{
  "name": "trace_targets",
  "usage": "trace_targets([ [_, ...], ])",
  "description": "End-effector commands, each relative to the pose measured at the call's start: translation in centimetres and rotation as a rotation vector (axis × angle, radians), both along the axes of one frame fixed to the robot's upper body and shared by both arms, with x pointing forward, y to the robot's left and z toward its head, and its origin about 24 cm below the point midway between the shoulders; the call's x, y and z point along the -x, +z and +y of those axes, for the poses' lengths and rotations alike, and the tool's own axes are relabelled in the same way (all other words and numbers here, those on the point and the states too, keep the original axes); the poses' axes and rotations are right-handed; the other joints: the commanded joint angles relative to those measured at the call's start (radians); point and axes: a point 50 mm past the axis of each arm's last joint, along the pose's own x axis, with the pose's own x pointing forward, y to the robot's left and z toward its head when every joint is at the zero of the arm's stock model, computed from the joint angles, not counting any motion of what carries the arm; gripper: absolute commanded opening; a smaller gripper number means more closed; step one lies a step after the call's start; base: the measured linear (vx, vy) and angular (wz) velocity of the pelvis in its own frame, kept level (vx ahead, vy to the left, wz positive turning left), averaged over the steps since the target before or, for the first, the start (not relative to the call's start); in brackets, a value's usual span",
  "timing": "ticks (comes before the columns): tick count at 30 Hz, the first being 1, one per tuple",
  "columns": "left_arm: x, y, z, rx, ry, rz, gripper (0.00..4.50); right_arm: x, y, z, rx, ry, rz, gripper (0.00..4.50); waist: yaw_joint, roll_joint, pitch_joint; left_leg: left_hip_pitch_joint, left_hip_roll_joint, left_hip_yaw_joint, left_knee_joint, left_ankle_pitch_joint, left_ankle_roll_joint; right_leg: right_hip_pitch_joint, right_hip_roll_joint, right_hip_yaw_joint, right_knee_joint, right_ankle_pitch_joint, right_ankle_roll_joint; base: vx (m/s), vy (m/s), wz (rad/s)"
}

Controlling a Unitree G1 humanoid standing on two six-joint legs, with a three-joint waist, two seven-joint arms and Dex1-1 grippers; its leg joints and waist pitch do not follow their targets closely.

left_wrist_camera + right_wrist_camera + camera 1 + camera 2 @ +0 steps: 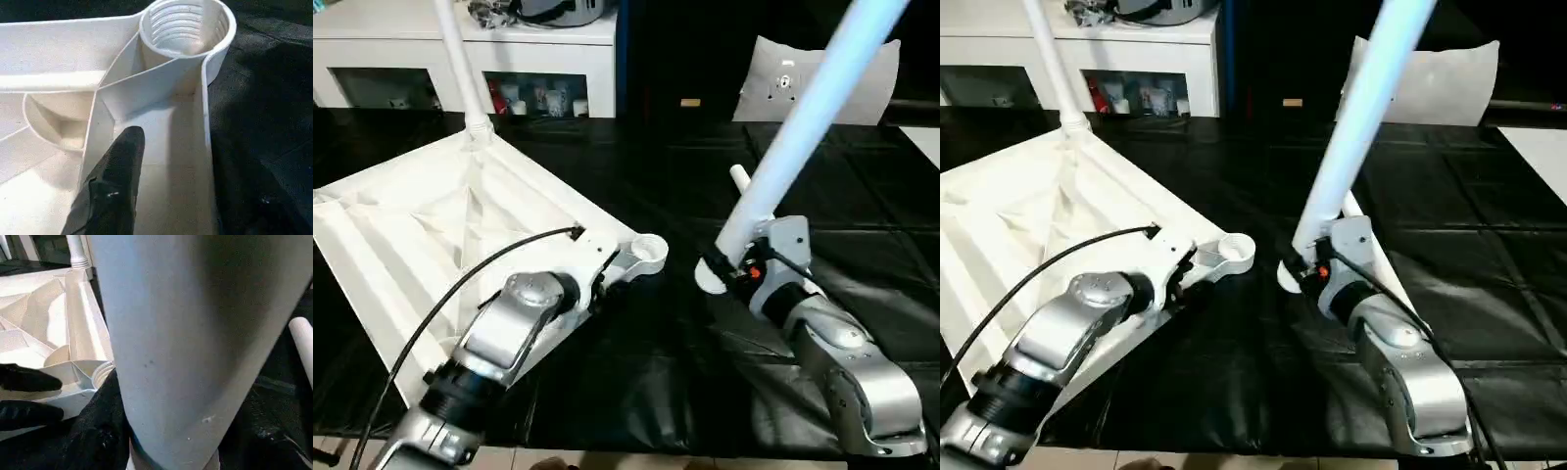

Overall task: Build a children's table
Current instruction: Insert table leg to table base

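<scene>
Black table | our right hand [729, 262] clamps leg [803, 117]; left hand [115, 191] grip unclear beside socket [647, 251] | misalignment could cross-thread.

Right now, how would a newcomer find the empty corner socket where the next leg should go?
Find the white tabletop lying upside down on the black table. Its corner beside the left gripper carries a round threaded socket; unlike the far corner, no leg stands in it.

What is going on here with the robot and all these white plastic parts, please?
The robot is assembling a children's table. The white top lies upside down on the black surface, with one leg already standing in its far corner. The right pincer holds another leg tilted upward, near the empty threaded corner socket. The left pincer is at the top's rim beside that socket.
</scene>
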Motion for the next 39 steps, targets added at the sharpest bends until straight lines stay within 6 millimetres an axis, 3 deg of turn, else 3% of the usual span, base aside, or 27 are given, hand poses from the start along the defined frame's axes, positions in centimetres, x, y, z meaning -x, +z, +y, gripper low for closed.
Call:
trace_targets([
  [1, -0.2, 0.1, -0.4, -0.001, -0.023, 0.001, 1.86, 0.2, 0.3, 0.1, 0.006, 0.012, -0.009, 1.89, -0.002, 0.004, -0.059, 0.001, 0.048, -0.015, -0.068, -0.12, 0.021, 0.048, -0.088, 0.065, -0.097, -0.07, -0.175, 0.0, 0.0, 0.0],
  [16, -0.3, -0.4, 0.0, -0.083, -0.094, 0.009, 0.67, 0.5, 0.0, 0.5, 0.018, 0.038, 0.002, 1.89, -0.003, 0.01, -0.055, 0.001, 0.047, -0.016, -0.071, -0.14, 0.026, 0.044, -0.09, 0.065, -0.106, -0.138, -0.159, 0.0, 0.0, 0.0],
  [19, 0.3, 0.1, -0.4, -0.057, -0.315, -0.067, 0.42, 0.5, 0.1, 0.5, 0.02, 0.039, -0.003, 1.89, -0.004, 0.013, -0.055, 0.0, 0.048, -0.018, -0.073, -0.141, 0.025, 0.042, -0.09, 0.065, -0.108, -0.152, -0.149, 0.0, 0.0, 0.0],
  [22, 1.5, 0.5, -0.7, -0.008, -0.527, -0.115, 0.18, 0.4, 0.2, 0.3, 0.022, 0.031, -0.012, 1.89, -0.001, 0.012, -0.059, 0.0, 0.049, -0.018, -0.073, -0.102, 0.031, 0.045, -0.09, 0.066, -0.1, -0.066, -0.157, 0.0, 0.0, 0.0],
  [23, 1.9, 0.6, -0.9, 0.018, -0.583, -0.131, 0.18, 0.3, 0.2, 0.2, 0.023, 0.029, -0.013, 1.89, -0.003, 0.013, -0.06, -0.001, 0.05, -0.016, -0.073, -0.097, 0.031, 0.046, -0.09, 0.066, -0.097, -0.052, -0.159, 0.0, 0.0, 0.0],
  [24, 2.2, 0.4, -0.7, 0.016, -0.614, -0.123, 0.16, 0.3, 0.2, 0.2, 0.025, 0.028, -0.015, 1.89, 0.007, 0.015, -0.059, 0.012, 0.052, -0.01, -0.072, -0.109, 0.036, 0.035, -0.09, 0.068, -0.099, -0.055, -0.168, 0.0, 0.0, 0.0],
  [26, 2.7, 0.0, -0.4, -0.003, -0.67, -0.108, 0.14, 0.3, 0.3, 0.1, 0.027, 0.028, -0.018, 1.89, 0.015, 0.019, -0.059, 0.011, 0.054, -0.009, -0.073, -0.11, 0.034, 0.037, -0.092, 0.068, -0.098, -0.07, -0.168, 0.0, 0.0, 0.0],
  [27, 2.8, -0.2, -0.3, -0.005, -0.687, -0.106, 0.11, 0.3, 0.3, 0.1, 0.028, 0.028, -0.019, 1.89, 0.025, 0.023, -0.059, 0.015, 0.057, -0.008, -0.076, -0.115, 0.028, 0.031, -0.09, 0.067, -0.096, -0.075, -0.166, 0.0, 0.0, 0.0],
  [29, 2.7, -0.2, -0.3, 0.024, -0.703, -0.133, 0.04, 0.3, 0.3, 0.1, 0.028, 0.028, -0.019, 1.89, 0.027, 0.022, -0.059, 0.013, 0.058, -0.008, -0.079, -0.123, 0.018, 0.034, -0.091, 0.064, -0.093, -0.072, -0.16, 0.0, 0.0, 0.0],
  [33, 2.8, -0.3, 0.0, 0.038, -0.728, -0.137, 0.01, 0.4, 0.3, 0.1, 0.028, 0.032, -0.02, 1.89, 0.02, 0.018, -0.057, 0.01, 0.056, -0.003, -0.084, -0.158, 0.009, 0.035, -0.097, 0.065, -0.096, -0.121, -0.147, 0.0, 0.0, 0.0],
  [34, 2.8, -0.4, 0.2, 0.038, -0.728, -0.131, 0.0, 0.4, 0.3, 0.1, 0.028, 0.032, -0.02, 1.89, 0.018, 0.022, -0.059, 0.011, 0.056, -0.003, -0.083, -0.16, 0.008, 0.034, -0.098, 0.065, -0.096, -0.127, -0.146, 0.0, 0.0, 0.0],
  [37, 3.2, -0.4, 0.9, 0.067, -0.728, -0.113, 0.0, 0.4, 0.3, 0.1, 0.028, 0.032, -0.019, 1.89, 0.011, 0.013, -0.056, 0.008, 0.053, 0.0, -0.082, -0.162, 0.011, 0.034, -0.099, 0.067, -0.101, -0.158, -0.142, 0.0, 0.0, 0.0],
  [39, 3.1, -0.5, 1.2, 0.064, -0.717, -0.131, 0.0, 0.4, 0.2, 0.1, 0.029, 0.033, -0.018, 1.89, 0.007, 0.015, -0.055, 0.007, 0.053, 0.0, -0.081, -0.158, 0.017, 0.033, -0.098, 0.067, -0.102, -0.173, -0.141, 0.0, 0.0, 0.0],
])
